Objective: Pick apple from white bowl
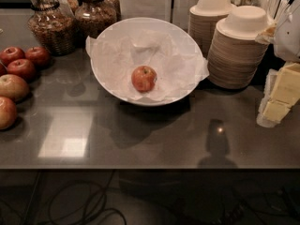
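Note:
The apple (pixel 144 78), small, red with a yellowish-orange patch, lies near the middle of the white bowl (pixel 106 76). The bowl is wide, tilted toward me and lined with crumpled white paper. It stands at the back centre of the dark counter. My gripper (pixel 280 97) is at the far right edge of the view, a white body with pale yellow parts below it, hanging over the counter's right side. It is well to the right of the bowl and apart from the apple. It holds nothing.
Several other apples (pixel 18 69) lie on the counter at the left. Two glass jars (pixel 51 27) stand at the back left. Two stacks of beige paper bowls (pixel 236 50) stand right of the white bowl. The counter's front edge (pixel 150 168) runs below.

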### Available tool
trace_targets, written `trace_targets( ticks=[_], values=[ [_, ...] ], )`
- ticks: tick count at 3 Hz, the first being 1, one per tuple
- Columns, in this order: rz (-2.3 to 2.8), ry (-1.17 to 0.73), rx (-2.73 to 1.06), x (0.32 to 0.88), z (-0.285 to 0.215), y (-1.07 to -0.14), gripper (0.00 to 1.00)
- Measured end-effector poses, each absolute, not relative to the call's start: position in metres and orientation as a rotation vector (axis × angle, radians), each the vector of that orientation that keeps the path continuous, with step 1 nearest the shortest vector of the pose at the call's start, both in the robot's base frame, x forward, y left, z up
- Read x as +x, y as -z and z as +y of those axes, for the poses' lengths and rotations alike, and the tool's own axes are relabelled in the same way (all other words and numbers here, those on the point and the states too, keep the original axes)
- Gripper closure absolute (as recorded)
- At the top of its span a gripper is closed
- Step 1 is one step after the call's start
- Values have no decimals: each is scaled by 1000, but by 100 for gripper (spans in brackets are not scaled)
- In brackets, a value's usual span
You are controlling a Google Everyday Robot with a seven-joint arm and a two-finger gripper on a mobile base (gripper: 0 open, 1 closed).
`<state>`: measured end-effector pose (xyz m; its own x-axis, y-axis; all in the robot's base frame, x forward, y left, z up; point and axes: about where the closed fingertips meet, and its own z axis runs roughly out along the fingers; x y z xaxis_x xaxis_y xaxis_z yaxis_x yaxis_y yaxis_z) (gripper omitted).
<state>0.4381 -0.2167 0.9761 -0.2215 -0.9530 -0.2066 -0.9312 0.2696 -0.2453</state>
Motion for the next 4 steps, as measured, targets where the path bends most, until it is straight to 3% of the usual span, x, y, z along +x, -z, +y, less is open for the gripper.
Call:
trace_targets(
  ticks=[4],
  values=[
    [2125, 47, -1747, 465, -184, -979, 0]
  ],
)
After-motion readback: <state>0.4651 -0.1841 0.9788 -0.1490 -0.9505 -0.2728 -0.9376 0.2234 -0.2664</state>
